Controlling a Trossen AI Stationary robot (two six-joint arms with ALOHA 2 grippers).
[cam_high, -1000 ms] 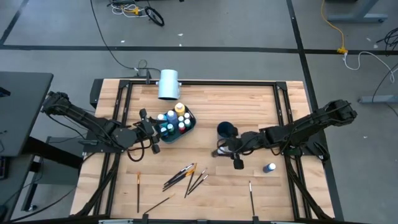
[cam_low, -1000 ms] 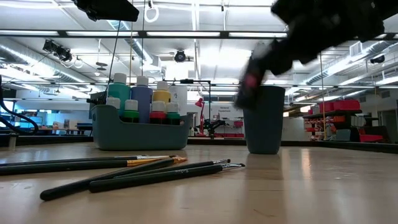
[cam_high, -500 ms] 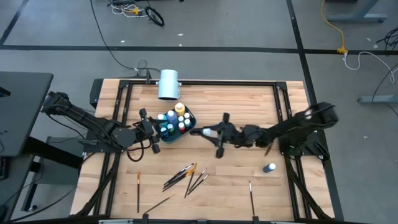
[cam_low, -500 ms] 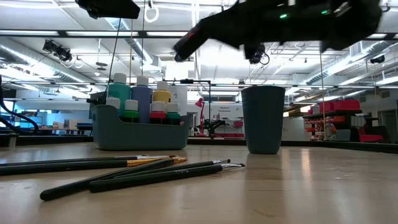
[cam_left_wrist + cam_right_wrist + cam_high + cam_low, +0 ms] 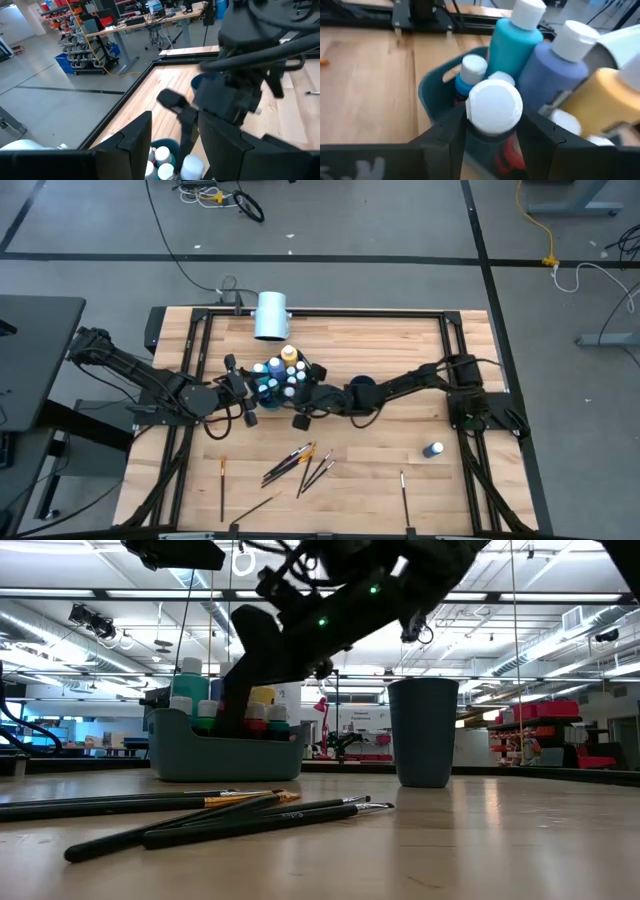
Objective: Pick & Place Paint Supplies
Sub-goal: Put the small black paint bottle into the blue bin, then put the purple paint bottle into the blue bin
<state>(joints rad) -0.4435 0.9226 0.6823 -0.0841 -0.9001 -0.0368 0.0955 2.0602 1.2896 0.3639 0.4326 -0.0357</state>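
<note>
Pale butcher-block planks run across your table (image 5: 400,350) inside a dark metal frame, with a bright workshop beyond. Nearest the low camera, slim dark-handled paintbrushes (image 5: 230,815) lie scattered, one orange-ferruled, none yet collected; more brushes (image 5: 300,463) fan across the front of the board, and a lone blue paint bottle (image 5: 434,449) stands well apart on the right side. Farther back sits the dark plastic cup (image 5: 424,732), smooth and slightly tapered, and beside it the grey-blue caddy (image 5: 228,755), a matte moulded bin packed with glossy round bottles, teal, lavender and yellow under white caps. Your right gripper (image 5: 492,127) reaches over that caddy, its fingers closed on a white-capped bottle (image 5: 494,107) just above the others, so you appear to be placing a bottle. Next, judge a free slot, lower straight down without knocking neighbours, then release. Your left gripper (image 5: 175,135) waits above the caddy's left side, fingers parted and holding nothing. At the back edge lies a large white cylinder (image 5: 271,316).
</note>
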